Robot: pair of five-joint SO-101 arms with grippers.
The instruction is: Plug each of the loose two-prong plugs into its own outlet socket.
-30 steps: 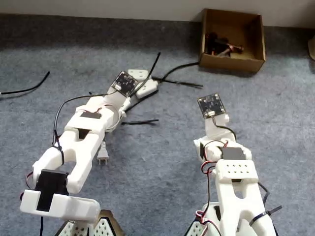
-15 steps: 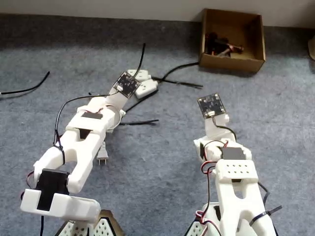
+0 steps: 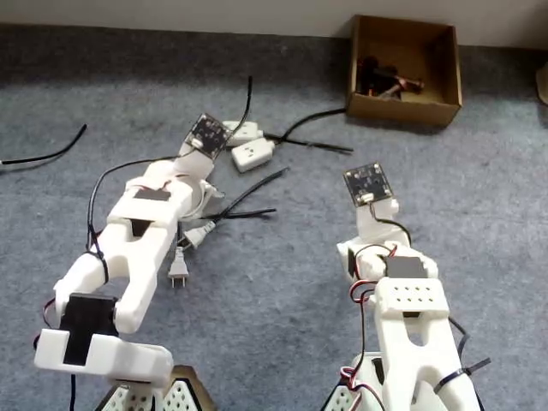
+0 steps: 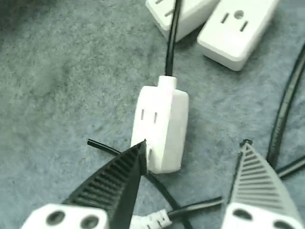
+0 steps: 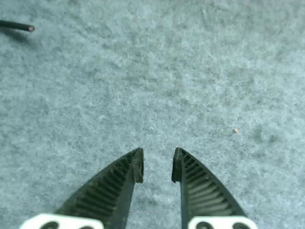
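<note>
The left gripper hangs spread and empty over a corded white socket, one fingertip at its edge. The right gripper, slightly parted, holds nothing. A loose plug lies at seven o'clock from the socket blocks. Fetching and aligning it seems next.

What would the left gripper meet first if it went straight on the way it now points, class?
Most likely the white two-slot socket block on the carpet. It lies just ahead of the open left gripper, slightly to one side of its midline. The gripper's height above it is unclear.
</note>
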